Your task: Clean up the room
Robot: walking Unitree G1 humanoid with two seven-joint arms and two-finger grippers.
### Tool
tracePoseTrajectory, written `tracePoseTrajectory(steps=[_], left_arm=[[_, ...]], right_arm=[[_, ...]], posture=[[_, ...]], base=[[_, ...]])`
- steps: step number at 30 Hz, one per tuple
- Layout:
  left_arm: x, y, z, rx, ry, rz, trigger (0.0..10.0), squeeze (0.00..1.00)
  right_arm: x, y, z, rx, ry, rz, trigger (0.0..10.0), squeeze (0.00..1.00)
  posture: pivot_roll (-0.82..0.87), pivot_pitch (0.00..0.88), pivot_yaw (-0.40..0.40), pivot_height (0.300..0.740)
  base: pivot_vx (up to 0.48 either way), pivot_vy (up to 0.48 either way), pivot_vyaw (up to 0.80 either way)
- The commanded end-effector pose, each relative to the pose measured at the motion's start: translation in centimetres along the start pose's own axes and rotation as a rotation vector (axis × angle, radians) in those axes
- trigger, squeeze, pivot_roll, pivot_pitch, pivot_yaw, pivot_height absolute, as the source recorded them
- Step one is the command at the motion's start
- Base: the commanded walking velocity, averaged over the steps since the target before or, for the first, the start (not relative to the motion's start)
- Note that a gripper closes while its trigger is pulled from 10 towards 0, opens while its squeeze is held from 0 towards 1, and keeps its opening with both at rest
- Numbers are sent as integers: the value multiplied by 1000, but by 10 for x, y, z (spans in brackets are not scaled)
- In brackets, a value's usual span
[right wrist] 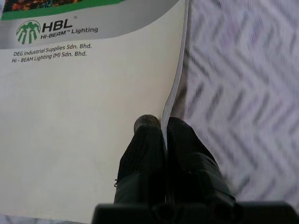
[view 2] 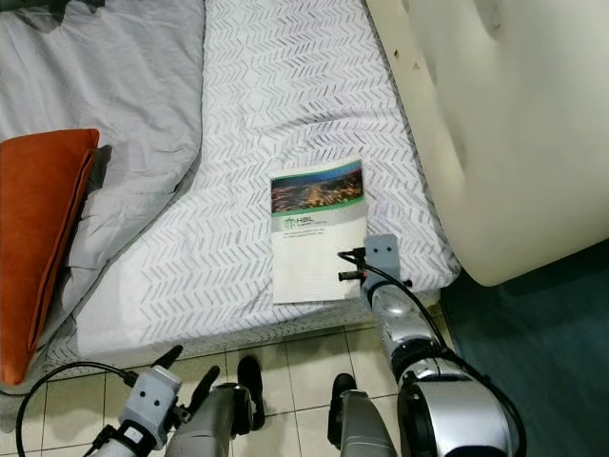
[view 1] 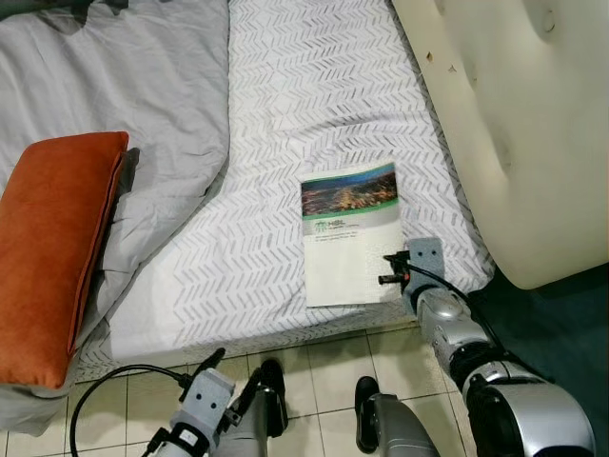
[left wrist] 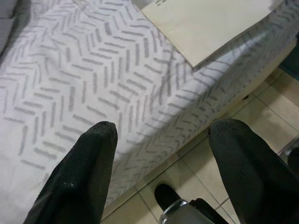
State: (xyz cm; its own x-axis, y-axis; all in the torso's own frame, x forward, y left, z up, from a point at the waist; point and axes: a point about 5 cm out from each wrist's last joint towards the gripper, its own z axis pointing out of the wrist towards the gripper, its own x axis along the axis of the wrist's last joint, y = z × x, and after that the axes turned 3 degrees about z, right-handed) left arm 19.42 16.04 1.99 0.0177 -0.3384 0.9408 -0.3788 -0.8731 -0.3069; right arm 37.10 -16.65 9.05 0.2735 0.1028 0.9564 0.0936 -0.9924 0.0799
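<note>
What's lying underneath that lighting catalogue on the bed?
The catalogue lies on the chevron-patterned sheet, near the bed's edge. The right gripper pinches its edge. Anything under its middle is covered.

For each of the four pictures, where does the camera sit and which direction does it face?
Left eye view: on the head, facing forward and down at the bed with the booklet and orange pillow; both arms and feet show.
Right eye view: the same head, same scene.
Left wrist view: along the open left end effector at the bed edge and floor tiles; a foot shows.
Right wrist view: along the right end effector, shut on the booklet's edge.
Shared: all four show the booklet.
</note>
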Motion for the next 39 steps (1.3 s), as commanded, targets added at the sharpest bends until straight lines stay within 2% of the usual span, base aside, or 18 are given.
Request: tracePoseTrajectory(steps=[1, 5, 9, 18, 33, 34, 39], left_arm=[[-14, 5, -17, 8, -58, -24, 10000, 0], [-15, 9, -23, 20, -60, -30, 10000, 0], [-16, 11, -24, 21, -60, -34, 10000, 0], [-16, 13, -23, 32, -60, -42, 10000, 0], [-14, 13, -23, 39, -50, -36, 10000, 0], [-15, 13, -24, 39, -52, -35, 10000, 0], [-16, 14, -25, 37, -58, -35, 10000, 0]], right_arm=[[-12, -2, -3, 32, -50, -68, 0, 0], [-11, -2, -2, 56, -56, -119, 0, 0], [-12, -2, -3, 59, -60, -121, 0, 0], [-11, -21, -1, 147, -46, -171, 0, 0], [-7, -22, 0, 137, -32, -197, 0, 0], [-7, -21, 0, 139, -34, -211, 10000, 0], [-7, -19, 0, 134, -41, -240, 10000, 0]], posture=[[191, 510, 83, 740], [187, 503, 77, 740], [187, 503, 77, 740], [192, 496, 75, 740], [197, 492, 68, 740], [194, 492, 67, 740], [193, 492, 65, 740]], base=[[0, 0, 0], [0, 0, 0], [0, 0, 0], [0, 0, 0], [0, 0, 0], [0, 0, 0], [0, 0, 0]])
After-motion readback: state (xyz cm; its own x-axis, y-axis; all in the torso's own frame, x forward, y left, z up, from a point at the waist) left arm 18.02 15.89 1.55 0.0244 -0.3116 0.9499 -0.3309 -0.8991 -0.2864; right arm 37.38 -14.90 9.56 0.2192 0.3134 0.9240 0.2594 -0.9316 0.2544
